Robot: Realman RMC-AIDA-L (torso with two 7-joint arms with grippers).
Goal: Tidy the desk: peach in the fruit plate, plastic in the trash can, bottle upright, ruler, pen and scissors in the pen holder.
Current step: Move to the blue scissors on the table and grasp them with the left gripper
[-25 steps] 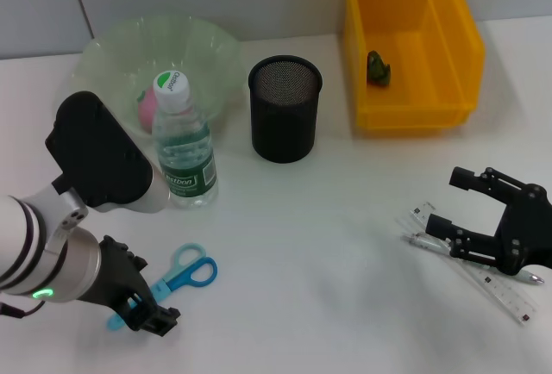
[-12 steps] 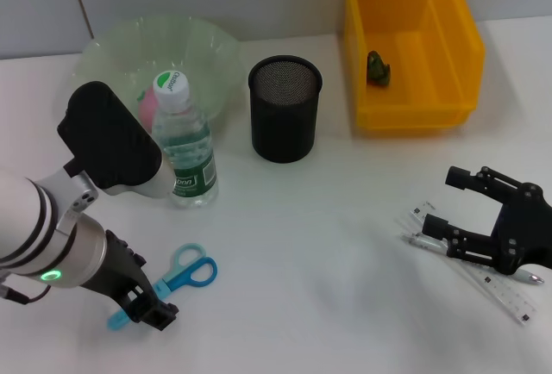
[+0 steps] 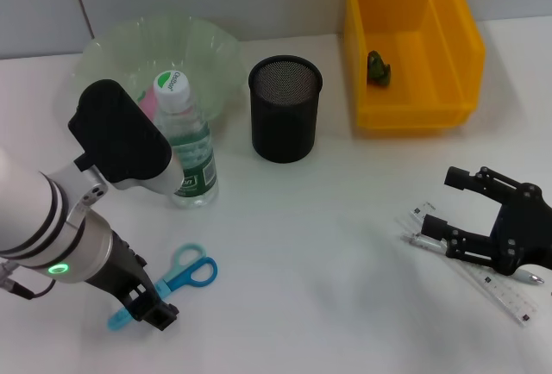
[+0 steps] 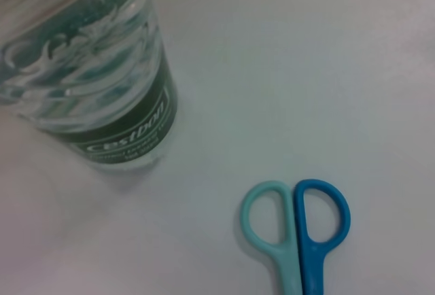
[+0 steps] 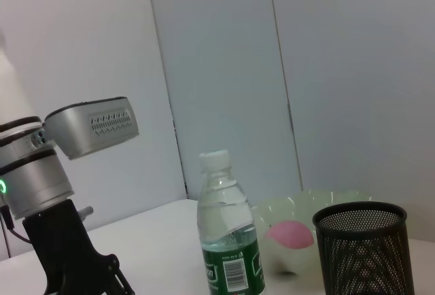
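Note:
The blue and teal scissors (image 3: 184,271) lie flat at the front left; their handles also show in the left wrist view (image 4: 298,224). My left gripper (image 3: 145,307) is open and straddles their blade end, low at the table. The bottle (image 3: 184,142) stands upright beside the green fruit plate (image 3: 207,46), which holds the pink peach (image 3: 147,103). The black mesh pen holder (image 3: 285,108) stands mid-table. My right gripper (image 3: 451,204) is open, high above the ruler (image 3: 511,297) and pen (image 3: 422,240). Green plastic (image 3: 378,65) lies in the yellow trash can (image 3: 457,38).
My left arm's bulky wrist (image 3: 121,137) hangs close to the bottle and hides part of the plate. The right wrist view shows the bottle (image 5: 223,240), the peach (image 5: 291,233) and the pen holder (image 5: 363,247) in a row.
My left arm's upper link has swung right and up towards the bottle, while its gripper stayed over the scissors' blades. The right gripper and the scissors have hardly moved.

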